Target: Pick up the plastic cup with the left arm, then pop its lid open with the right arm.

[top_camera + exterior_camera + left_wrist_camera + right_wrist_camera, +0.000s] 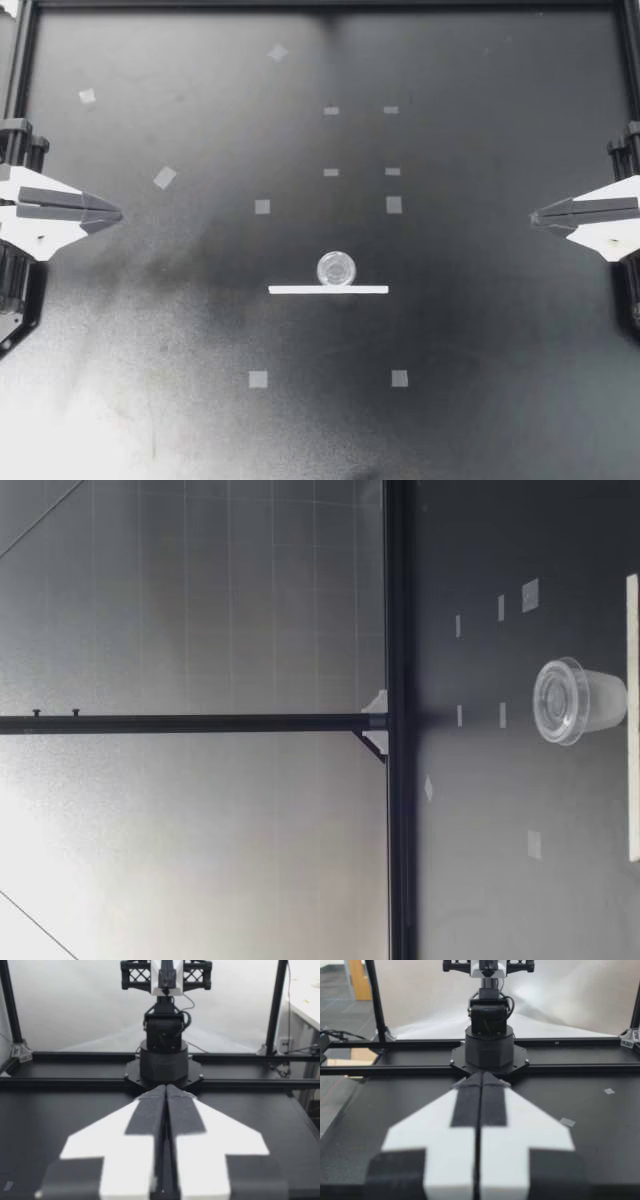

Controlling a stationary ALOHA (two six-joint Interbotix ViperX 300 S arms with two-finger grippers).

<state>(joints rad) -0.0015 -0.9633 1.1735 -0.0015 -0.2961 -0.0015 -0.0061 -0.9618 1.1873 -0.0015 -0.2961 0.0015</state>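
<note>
A small clear plastic cup (pixel 336 269) stands upright near the middle of the black table, touching the far side of a white strip (pixel 328 290). The low view shows the cup (pixel 577 701) with its wide rim up, beside the strip (pixel 632 717). My left gripper (pixel 116 213) rests at the left edge, shut and empty, pointing toward the centre. At the right edge my right gripper (pixel 535 215) is also shut and empty, facing it. In the left wrist view the shut fingers (pixel 166 1091) point at the opposite arm's base (pixel 164 1060); the right wrist view's fingers (pixel 482 1077) do likewise.
Several small grey tape squares (pixel 262 207) mark the table around the cup. A black frame rail (pixel 320 5) runs along the far edge, with posts at the sides. Wide open table lies between each gripper and the cup.
</note>
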